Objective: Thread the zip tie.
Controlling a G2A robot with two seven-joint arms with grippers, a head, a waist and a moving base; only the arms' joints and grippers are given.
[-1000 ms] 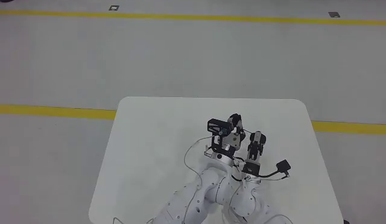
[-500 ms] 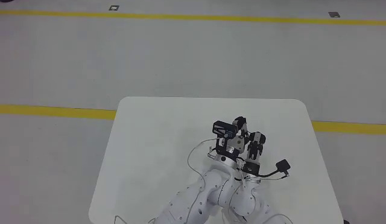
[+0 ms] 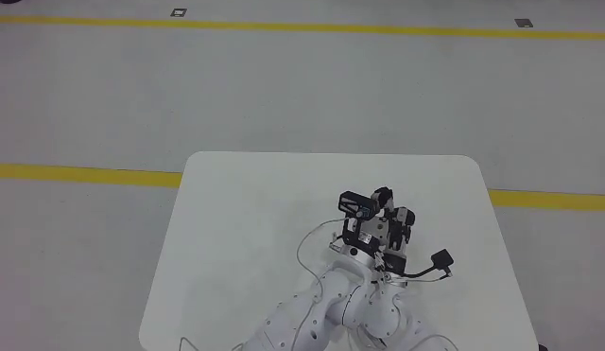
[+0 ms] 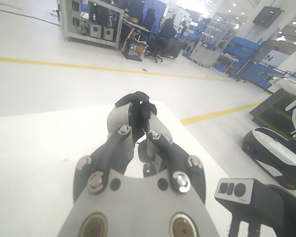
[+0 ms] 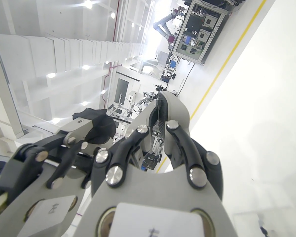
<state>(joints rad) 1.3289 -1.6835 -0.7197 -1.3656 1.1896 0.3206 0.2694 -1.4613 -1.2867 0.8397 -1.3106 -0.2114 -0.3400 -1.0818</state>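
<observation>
Since a second ago the left hand (image 3: 381, 198) has slid toward the right hand (image 3: 403, 219). Both hover side by side above the white tabletop (image 3: 236, 228), right of its middle. Left fingers (image 4: 120, 117) are pressed together. Right fingers (image 5: 175, 109) pinch a thin strip, seemingly the zip tie (image 5: 158, 117).

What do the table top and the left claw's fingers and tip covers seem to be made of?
Table top: smooth matte white board, perhaps laminate; even surface, soft shadows.
Left claw fingers: pale grey shells with a satin sheen, metal or hard plastic; black links on shiny metal pins.
Tip covers: black, crumpled, seemingly cloth or tape.
</observation>
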